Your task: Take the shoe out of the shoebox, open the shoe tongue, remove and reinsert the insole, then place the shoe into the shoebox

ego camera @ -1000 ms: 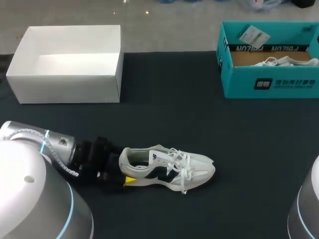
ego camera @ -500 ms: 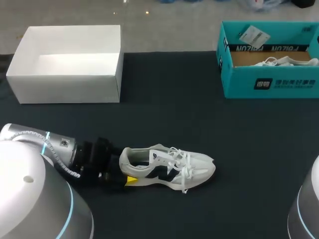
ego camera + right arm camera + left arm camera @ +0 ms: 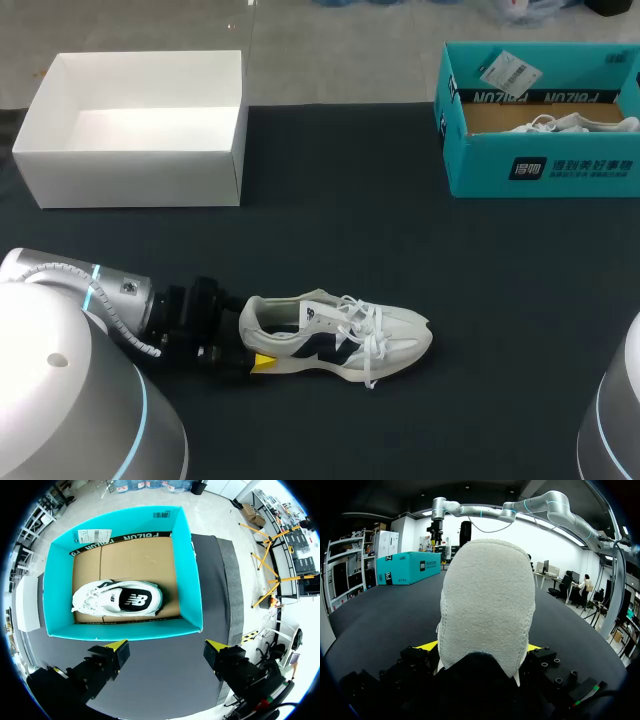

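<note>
While the left gripper (image 3: 248, 345) clasped the heel of the shoe (image 3: 340, 335) on the table (image 3: 400, 230), its arm low and level, the right gripper (image 3: 166, 652) hung spread wide above the shoebox (image 3: 192, 580).

Dark matte table (image 3: 330, 200), evenly lit, soft shadows only.

The shoe (image 3: 335, 338) lies mid-worktop (image 3: 500, 300), its heel end closed off by the left claw (image 3: 250, 345) gripping it. Bare worktop lies open around its toe and laces. A broad gap separates the white box (image 3: 130, 150) from the teal box (image 3: 540, 160).
</note>
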`<state>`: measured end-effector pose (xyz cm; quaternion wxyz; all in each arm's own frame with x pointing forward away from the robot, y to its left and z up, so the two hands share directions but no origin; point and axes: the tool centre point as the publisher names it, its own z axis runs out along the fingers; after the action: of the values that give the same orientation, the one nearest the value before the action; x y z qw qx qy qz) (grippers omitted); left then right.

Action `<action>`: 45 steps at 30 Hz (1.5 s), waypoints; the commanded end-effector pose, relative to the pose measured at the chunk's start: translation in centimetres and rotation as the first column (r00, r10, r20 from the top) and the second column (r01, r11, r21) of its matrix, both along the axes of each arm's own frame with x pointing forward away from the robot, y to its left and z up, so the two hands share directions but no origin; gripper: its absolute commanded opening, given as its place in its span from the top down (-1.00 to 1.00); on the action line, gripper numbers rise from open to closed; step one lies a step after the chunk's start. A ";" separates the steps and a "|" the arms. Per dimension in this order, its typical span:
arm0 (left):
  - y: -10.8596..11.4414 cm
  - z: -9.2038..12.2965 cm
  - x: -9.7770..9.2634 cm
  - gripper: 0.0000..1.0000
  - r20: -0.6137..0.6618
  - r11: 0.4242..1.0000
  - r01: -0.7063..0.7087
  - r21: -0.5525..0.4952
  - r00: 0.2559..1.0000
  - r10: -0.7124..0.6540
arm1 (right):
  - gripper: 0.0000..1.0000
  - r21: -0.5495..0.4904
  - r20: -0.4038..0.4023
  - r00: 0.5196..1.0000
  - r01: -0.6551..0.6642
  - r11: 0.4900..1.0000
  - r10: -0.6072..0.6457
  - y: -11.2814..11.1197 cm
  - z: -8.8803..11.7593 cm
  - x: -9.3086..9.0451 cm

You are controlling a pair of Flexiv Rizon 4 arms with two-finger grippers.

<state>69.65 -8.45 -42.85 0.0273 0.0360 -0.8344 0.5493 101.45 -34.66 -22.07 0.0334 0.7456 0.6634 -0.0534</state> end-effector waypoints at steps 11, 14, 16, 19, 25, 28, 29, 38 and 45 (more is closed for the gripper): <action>0.0 -0.2 0.0 1.00 0.000 1.000 -0.003 0.003 1.000 0.003 | -1.00 -0.159 -0.047 0.995 0.075 0.984 -0.084 9.1 -2.8 -2.5; 0.0 -0.2 0.0 1.00 0.000 1.000 -0.003 0.003 1.000 0.003 | -1.00 -0.129 -0.055 0.993 0.099 0.987 -0.107 10.8 -2.7 -3.8; 0.0 -0.2 0.0 1.00 0.000 1.000 -0.003 0.003 1.000 0.003 | -1.00 -0.090 -0.056 0.990 0.124 0.988 -0.129 11.6 -2.1 -4.5; 0.0 -0.2 0.0 1.00 0.000 1.000 -0.003 0.003 1.000 0.003 | -1.00 -0.040 -0.041 0.991 0.127 0.991 -0.129 12.6 -0.7 -5.4; 0.0 -0.2 0.0 1.00 0.000 1.000 -0.003 0.003 1.000 0.003 | -1.00 0.030 0.003 0.999 0.039 0.999 -0.039 15.8 1.3 -8.2; 0.0 -0.2 0.0 1.00 0.000 1.000 -0.003 0.003 1.000 0.003 | -1.00 0.042 -0.018 1.000 0.007 0.999 -0.006 17.7 0.9 -9.6; 0.0 -0.2 0.0 1.00 0.000 1.000 -0.003 0.003 1.000 0.003 | -1.00 0.041 -0.026 1.000 0.003 0.999 -0.002 18.3 0.6 -10.0; 0.0 -0.2 0.0 1.00 0.000 1.000 -0.003 0.003 1.000 0.003 | -1.00 0.005 0.000 0.998 0.063 0.998 -0.063 23.9 -2.6 -12.9; 0.0 -0.2 0.0 1.00 0.000 1.000 -0.003 0.003 1.000 0.003 | -1.00 -0.037 0.007 1.000 -0.026 0.999 0.026 27.1 -4.1 -13.9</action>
<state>69.65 -8.46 -42.86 0.0272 0.0360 -0.8343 0.5495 87.72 -8.36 -25.87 0.0291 0.7372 0.6714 -0.0694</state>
